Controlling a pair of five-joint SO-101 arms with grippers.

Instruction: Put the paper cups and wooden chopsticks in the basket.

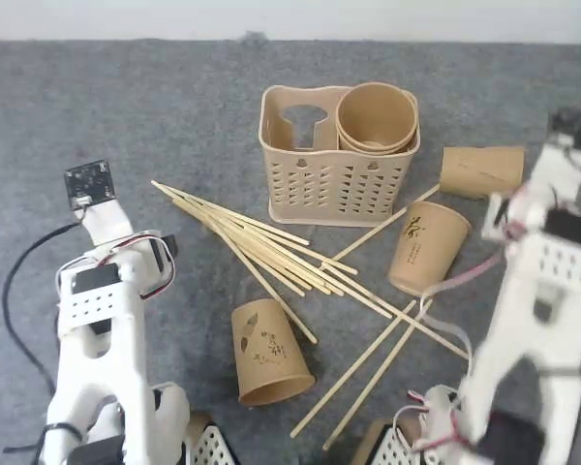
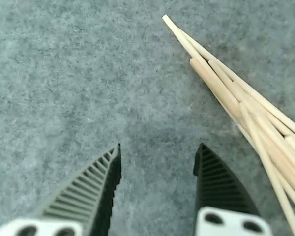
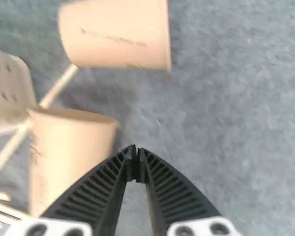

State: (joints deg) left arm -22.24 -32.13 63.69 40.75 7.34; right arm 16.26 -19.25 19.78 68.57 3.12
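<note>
A tan slotted basket (image 1: pixel 339 179) stands at the table's middle back with paper cups (image 1: pixel 376 116) nested in its right compartment. Three more cups lie on their sides: one right of the basket (image 1: pixel 481 170), one below that (image 1: pixel 428 247), one at the front (image 1: pixel 266 351). Wooden chopsticks (image 1: pixel 271 247) fan across the middle. My left gripper (image 2: pixel 160 150) hangs open over bare carpet, just beside the chopsticks' tips (image 2: pixel 246 108). Shut with nothing in it, my right gripper (image 3: pixel 136 148) sits beside the two right-hand cups (image 3: pixel 115 32) (image 3: pixel 64 147).
Grey carpet covers the table. The left arm (image 1: pixel 102 300) stands at the front left and the right arm (image 1: pixel 547 262) at the front right. A basket wall (image 3: pixel 7 93) and one chopstick (image 3: pixel 54 91) lie close to the right gripper.
</note>
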